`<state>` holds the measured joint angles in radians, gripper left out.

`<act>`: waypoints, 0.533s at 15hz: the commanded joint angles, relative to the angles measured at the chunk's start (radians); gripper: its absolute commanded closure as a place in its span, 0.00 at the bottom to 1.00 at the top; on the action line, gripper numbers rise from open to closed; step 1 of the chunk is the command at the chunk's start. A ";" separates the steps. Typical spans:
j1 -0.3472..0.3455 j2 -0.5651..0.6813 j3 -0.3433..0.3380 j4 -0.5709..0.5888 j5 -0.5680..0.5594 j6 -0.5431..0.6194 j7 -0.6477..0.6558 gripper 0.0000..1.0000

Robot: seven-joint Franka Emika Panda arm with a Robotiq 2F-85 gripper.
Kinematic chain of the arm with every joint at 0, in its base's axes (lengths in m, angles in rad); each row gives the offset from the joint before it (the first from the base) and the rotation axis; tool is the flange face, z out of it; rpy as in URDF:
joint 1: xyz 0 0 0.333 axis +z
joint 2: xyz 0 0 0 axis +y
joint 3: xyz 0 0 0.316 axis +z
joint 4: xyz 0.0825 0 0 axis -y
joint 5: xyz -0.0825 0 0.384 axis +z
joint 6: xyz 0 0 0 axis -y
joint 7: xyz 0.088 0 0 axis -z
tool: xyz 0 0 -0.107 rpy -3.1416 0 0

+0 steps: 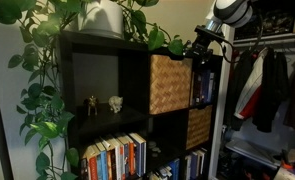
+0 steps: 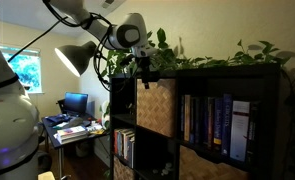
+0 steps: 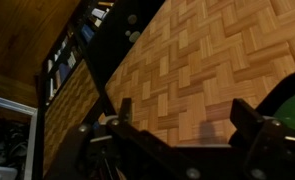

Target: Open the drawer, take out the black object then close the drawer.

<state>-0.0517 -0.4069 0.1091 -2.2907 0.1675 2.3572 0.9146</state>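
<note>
The drawer (image 1: 170,83) is a light tan woven bin that fills an upper cubby of the black shelf (image 1: 107,45). It sits pushed in, and it also shows in an exterior view (image 2: 155,105). My gripper (image 1: 202,45) hovers at the bin's upper front corner, under the leaves (image 2: 145,68). In the wrist view the woven front of the drawer (image 3: 187,60) fills the picture. The gripper (image 3: 182,110) stands open close before it, with nothing between its fingers. The black object is hidden.
A darker woven basket (image 1: 199,127) sits in the cubby below the upper row of books. Trailing plants (image 1: 47,60) cover the shelf top. Two small figurines (image 1: 103,102) stand in the neighbouring cubby, with books (image 1: 115,157) underneath. Clothes (image 1: 267,85) hang beside the shelf. A lamp (image 2: 77,58) and desk (image 2: 72,125) stand behind.
</note>
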 commanded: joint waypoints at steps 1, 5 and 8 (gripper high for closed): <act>-0.012 -0.013 0.037 -0.055 0.008 0.142 0.125 0.00; -0.006 -0.008 0.053 -0.091 0.004 0.253 0.183 0.00; -0.010 0.000 0.069 -0.123 -0.005 0.363 0.204 0.00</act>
<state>-0.0517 -0.4061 0.1569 -2.3737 0.1675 2.6178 1.0718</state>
